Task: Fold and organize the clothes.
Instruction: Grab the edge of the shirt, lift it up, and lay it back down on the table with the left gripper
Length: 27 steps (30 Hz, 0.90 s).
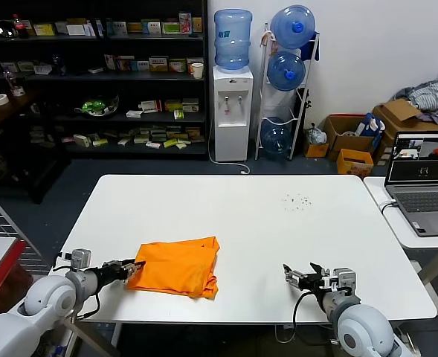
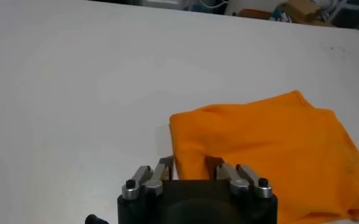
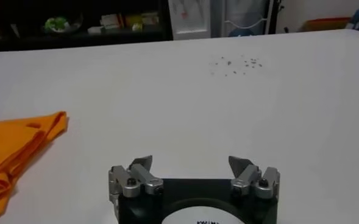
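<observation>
Orange T-shirt (image 1: 176, 265) lies folded into a rough rectangle on the white desk (image 1: 278, 223), near the front edge on the robot's left side. Left gripper (image 1: 134, 265) sits low at the shirt's left edge, jaws part-closed around the fabric rim (whether they actually pinch it, cannot tell). Right gripper (image 1: 303, 274) rests low over bare desk well to the right of the shirt, jaws spread wide and holding nothing.

Plain bright orange T-shirt (image 1: 177, 266) on white table (image 1: 263, 216), faintly speckled
</observation>
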Tool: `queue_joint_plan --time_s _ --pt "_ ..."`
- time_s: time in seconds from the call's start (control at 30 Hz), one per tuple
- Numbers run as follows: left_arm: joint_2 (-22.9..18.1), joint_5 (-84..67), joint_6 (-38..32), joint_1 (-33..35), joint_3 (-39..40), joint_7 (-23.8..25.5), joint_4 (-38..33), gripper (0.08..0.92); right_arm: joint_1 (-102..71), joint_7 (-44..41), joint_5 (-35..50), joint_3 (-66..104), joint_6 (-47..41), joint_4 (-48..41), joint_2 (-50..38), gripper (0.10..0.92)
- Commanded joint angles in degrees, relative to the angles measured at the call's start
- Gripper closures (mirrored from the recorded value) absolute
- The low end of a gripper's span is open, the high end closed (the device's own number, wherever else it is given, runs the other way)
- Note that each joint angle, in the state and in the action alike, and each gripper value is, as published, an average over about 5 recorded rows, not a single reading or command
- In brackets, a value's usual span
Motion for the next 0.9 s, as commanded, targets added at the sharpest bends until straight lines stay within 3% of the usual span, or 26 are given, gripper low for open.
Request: queue_joint_plan --time_s 0.03,0.37,0.67,0.9 --pt "-0.2 -0.3 0.1 -0.1 0.1 0.3 0.1 0.625 0.0 0.0 0.0 0.1 0.0 0.1 -0.1 0.203" --pt "-0.2 -2.1 0.1 1.4 -1.8 -1.0 -4.4 0.885 0.2 0.0 0.0 0.0 0.1 -0.3 0.1 0.203" --pt "2.1 -2.3 1.7 4.2 -5.8 -6.1 -14.1 0.899 0.6 -0.5 0.0 0.0 0.4 -0.7 0.2 0.203" --pt "7.0 -2.0 3.7 7.1 -11.6 -9.1 -15.7 0.899 1.7 -1.4 -0.3 -0.7 0.9 -1.4 0.4 0.203"
